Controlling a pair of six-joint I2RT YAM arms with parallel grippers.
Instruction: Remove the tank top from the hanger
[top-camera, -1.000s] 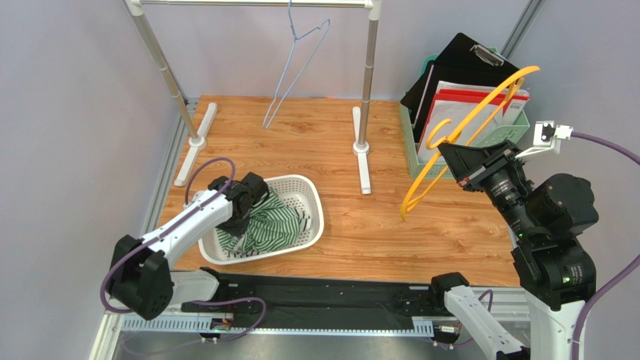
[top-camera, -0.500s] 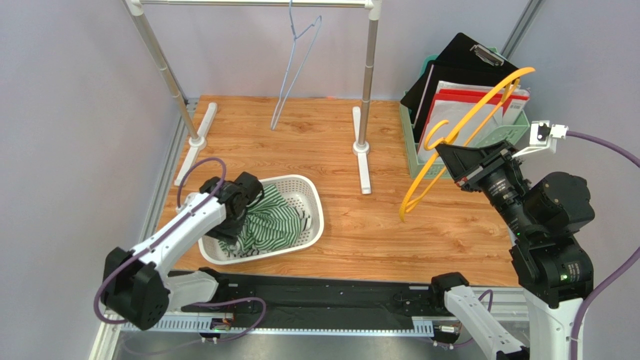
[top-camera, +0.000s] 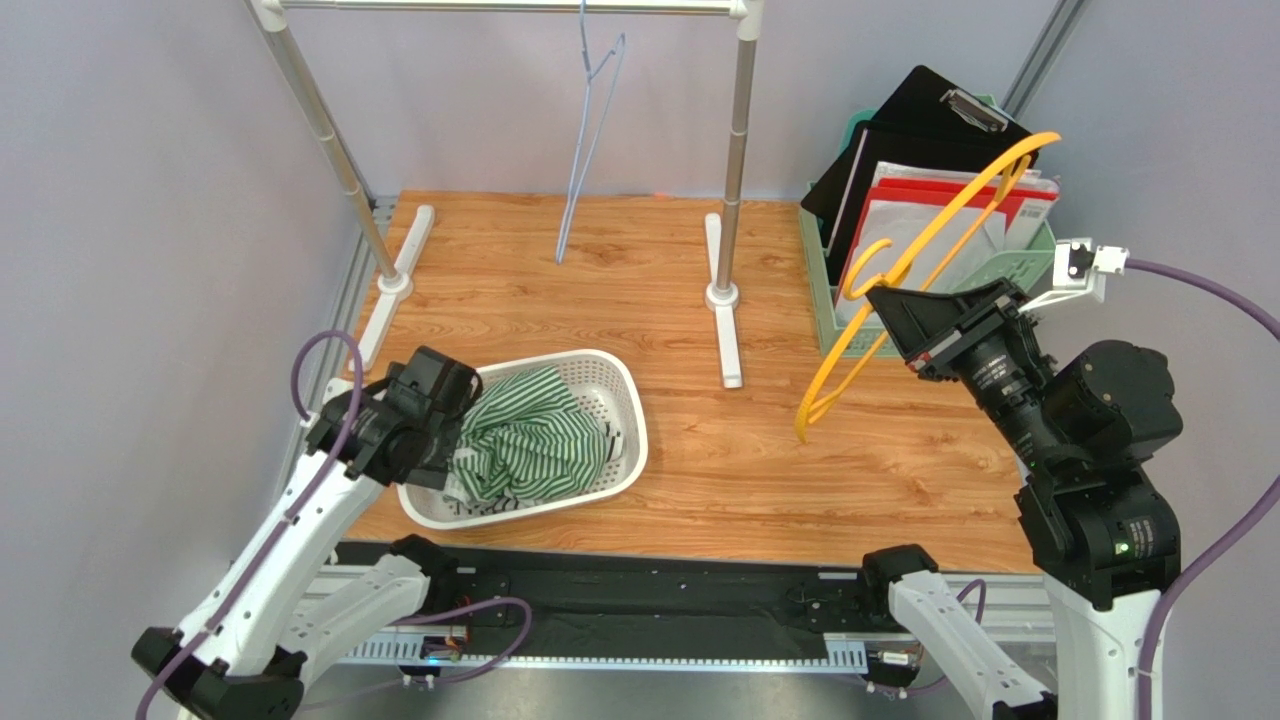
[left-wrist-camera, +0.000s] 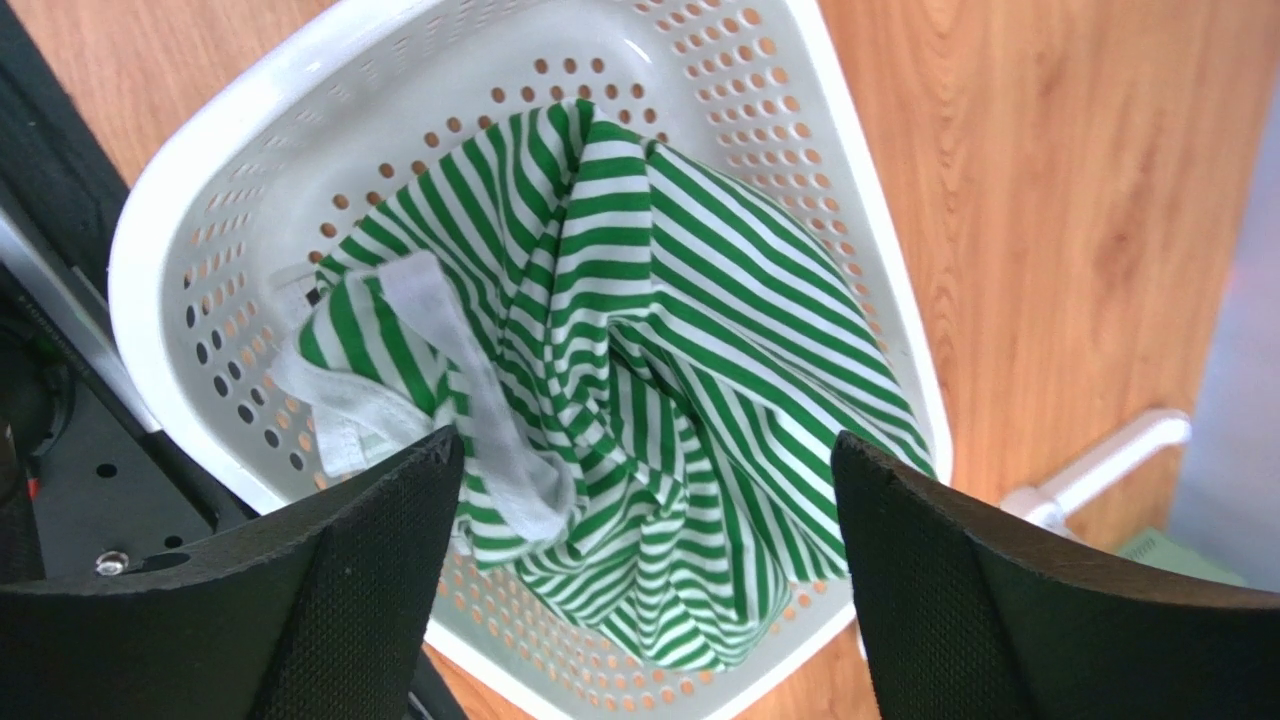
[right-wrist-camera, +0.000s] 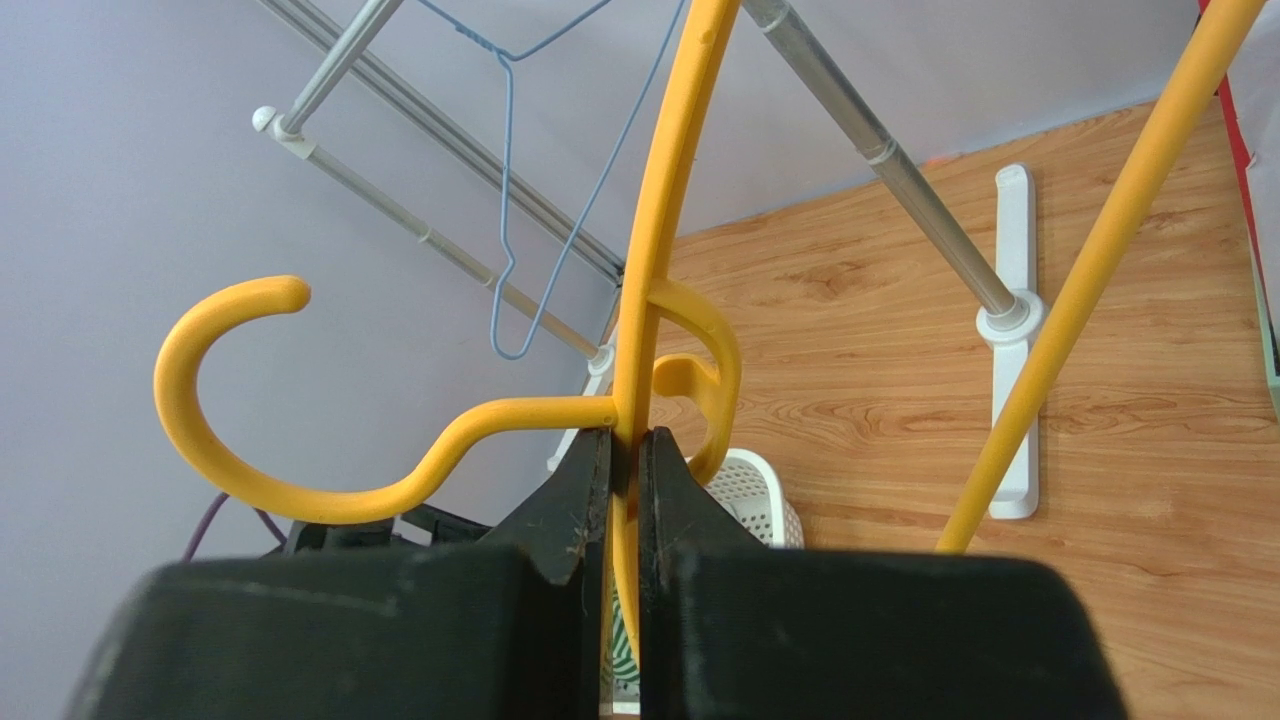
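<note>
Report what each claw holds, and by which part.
Right claw: shut on the yellow hanger, at the neck just below its hook. Left claw: open over the basket, holding nothing; the tank top lies inside.

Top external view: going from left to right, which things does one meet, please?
Left grey metal post of the clothes rack → green-and-white striped tank top → right grey metal post → yellow plastic hanger. The thin blue wire hanger overlaps the tank top, so I omit it.

Pale lilac walls enclose a wood-grain tabletop; a silver garment rail stands at the back
</note>
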